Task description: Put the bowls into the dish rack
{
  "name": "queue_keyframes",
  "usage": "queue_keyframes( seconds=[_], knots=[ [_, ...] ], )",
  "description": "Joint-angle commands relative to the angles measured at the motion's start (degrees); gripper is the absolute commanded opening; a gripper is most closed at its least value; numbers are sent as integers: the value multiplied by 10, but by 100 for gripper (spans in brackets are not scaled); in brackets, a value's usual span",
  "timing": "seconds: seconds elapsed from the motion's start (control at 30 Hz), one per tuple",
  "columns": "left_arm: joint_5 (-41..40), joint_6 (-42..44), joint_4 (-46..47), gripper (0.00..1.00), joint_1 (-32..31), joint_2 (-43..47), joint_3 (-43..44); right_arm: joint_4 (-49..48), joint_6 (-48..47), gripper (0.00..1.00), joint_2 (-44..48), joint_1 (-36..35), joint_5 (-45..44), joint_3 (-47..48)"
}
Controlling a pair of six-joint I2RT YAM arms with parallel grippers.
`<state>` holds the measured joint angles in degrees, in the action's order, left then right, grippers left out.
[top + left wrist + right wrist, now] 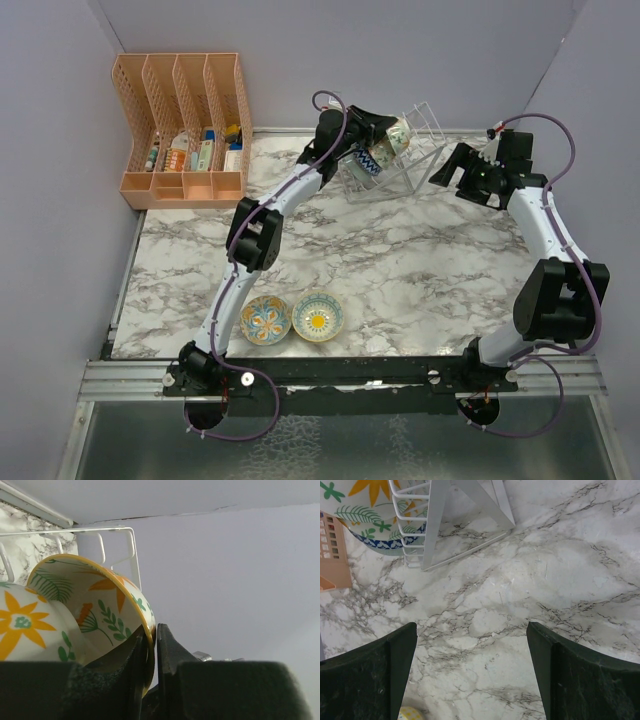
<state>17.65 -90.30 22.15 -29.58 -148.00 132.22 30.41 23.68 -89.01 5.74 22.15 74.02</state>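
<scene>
At the far side of the marble desk (420, 270), the left gripper (388, 137) is at the dish rack (425, 125). Its jaws are drawn almost together on the yellow-edged rim of a floral cream bowl (105, 610), one jaw inside the bowl and one outside. In the wrist view the bowl is tipped up on edge in front of the rack's white wires, its hollow facing the camera. A second cream bowl (22, 625) bearing an orange flower overlaps it just to the left. Seen from above, a teal bowl with a zigzag band (366, 164) sits at the near-left end of the rack, just beside the second cream bowl. The right gripper (472, 630) hangs over bare desk to the right of the rack, its jaws spread wide and holding nothing. Its camera catches the rack's wire end at upper left, with floral and blue-patterned bowls behind the wires. Two bowls lie well apart from the rack at the near left of the desk, open side up and almost touching: a blue-orange bowl (265, 320) on the left and a yellow bowl (318, 316) on the right. An orange slotted organizer (185, 130) holding small items stands at the far left corner.
</scene>
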Motion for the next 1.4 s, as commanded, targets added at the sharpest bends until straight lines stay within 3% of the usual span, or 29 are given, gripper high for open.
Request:
queue_keyframes(
  seconds=[0.0, 0.37, 0.7, 0.97, 1.07, 1.13, 1.37],
  knots=[
    [17, 1, -15, 19, 6, -4, 31, -4, -6, 91, -7, 4, 1, 9],
    [20, 21, -46, 44, 16, 14, 20, -7, -4, 91, -9, 4, 4, 6],
    [23, 50, -93, 52, 24, 33, 19, -8, -1, 91, -10, 4, 10, 7],
    [26, 82, -134, 66, 27, 54, 12, -10, 2, 91, -6, 4, 14, 2],
    [25, 107, -166, 79, 32, 60, 17, -12, 3, 91, -3, 3, 17, -2],
    [25, 124, -187, 98, 35, 65, 16, -13, 4, 91, -2, 4, 20, -4],
    [25, 164, -217, 99, 39, 94, -19, -16, 9, 90, -2, 4, 29, -6]
  ],
)
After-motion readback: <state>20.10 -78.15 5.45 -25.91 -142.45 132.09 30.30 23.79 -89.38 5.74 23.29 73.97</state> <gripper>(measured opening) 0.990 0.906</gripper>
